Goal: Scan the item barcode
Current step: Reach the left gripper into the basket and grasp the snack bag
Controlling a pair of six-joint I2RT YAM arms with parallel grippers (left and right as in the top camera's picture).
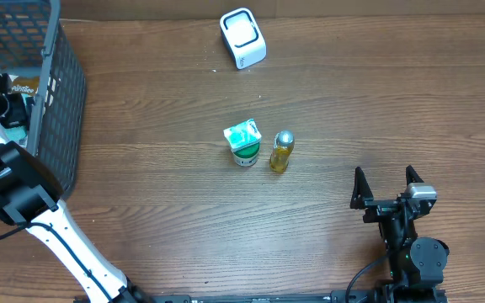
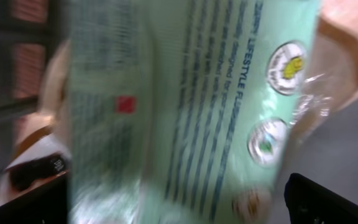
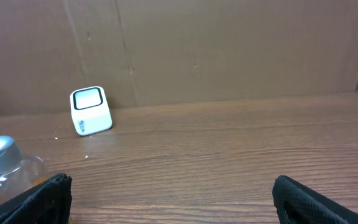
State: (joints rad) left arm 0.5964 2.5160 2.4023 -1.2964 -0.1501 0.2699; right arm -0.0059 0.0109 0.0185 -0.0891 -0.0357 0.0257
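Packet: a pale green packet [image 2: 185, 106] fills the left wrist view, right up against the lens and blurred. Lines of print, round badges and a small red square show, but no barcode can be made out on this face.
Left gripper: the left gripper [image 2: 178, 193] has its jaws spread wide, the dark fingers at the bottom corners of its own view. The packet is just ahead of them and between their lines. Whether either finger touches it cannot be told, and nothing looks clamped.
Basket: the left arm [image 1: 11, 181] reaches into the grey basket [image 1: 61, 93], so the packet lies inside it, around and below the gripper.
Item: by my reading, the packet is the thing to be scanned.
Right gripper: the right gripper [image 1: 384, 175] is open and empty, raised over the table [image 1: 158, 210], well apart from everything.
Bottle and tub: a small silver-capped bottle [image 1: 282, 151] and a green-lidded tub [image 1: 244, 143] stand just beside each other, ahead and left of the right gripper.
Scanner: the white scanner [image 1: 242, 38] sits far ahead of both grippers, beyond the tub.
Step in hand: probably taking hold of the packet.
Doing it well: close on a flat edge, not the soft middle, lift clear of the basket wall, and keep the printed faces uncovered so the barcode can be turned toward the scanner window.
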